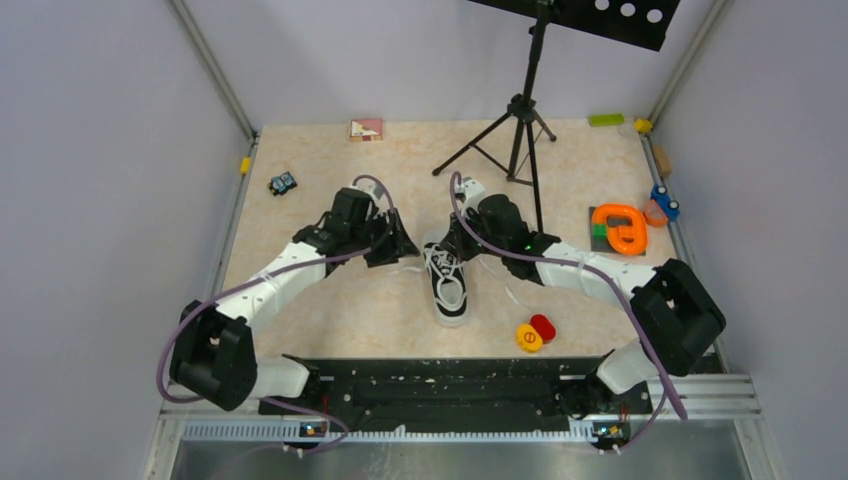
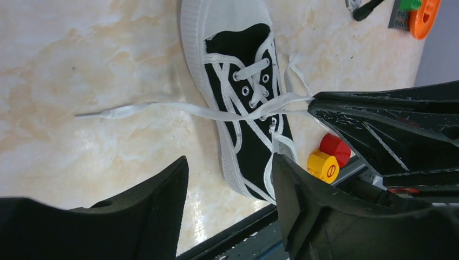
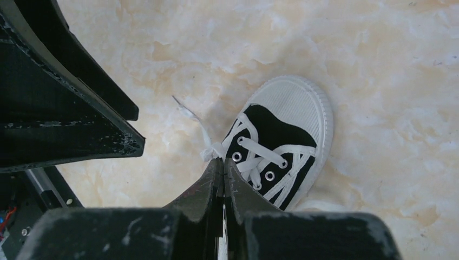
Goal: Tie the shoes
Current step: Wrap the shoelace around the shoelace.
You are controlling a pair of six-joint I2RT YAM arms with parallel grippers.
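Two round pegs (image 1: 529,338), yellow and red, sit by the table's (image 1: 300,160) near edge. One small black sneaker (image 1: 452,290) with white toe cap lies mid-table, toe away from that edge. Right gripper (image 3: 223,161) clenched on a white lace (image 3: 211,153) at the eyelets. Left gripper (image 2: 227,165) released, jaws apart, just left of the sneaker's toe end. Black tripod (image 1: 520,130) stands behind.

The sneaker (image 1: 450,285) is black with white laces (image 2: 113,111).

Shoe (image 1: 452,285) on table (image 1: 330,170), heel nearward; lace (image 2: 116,111) trailing left; left tool (image 1: 396,246) left, right tool (image 1: 455,240) at laces.
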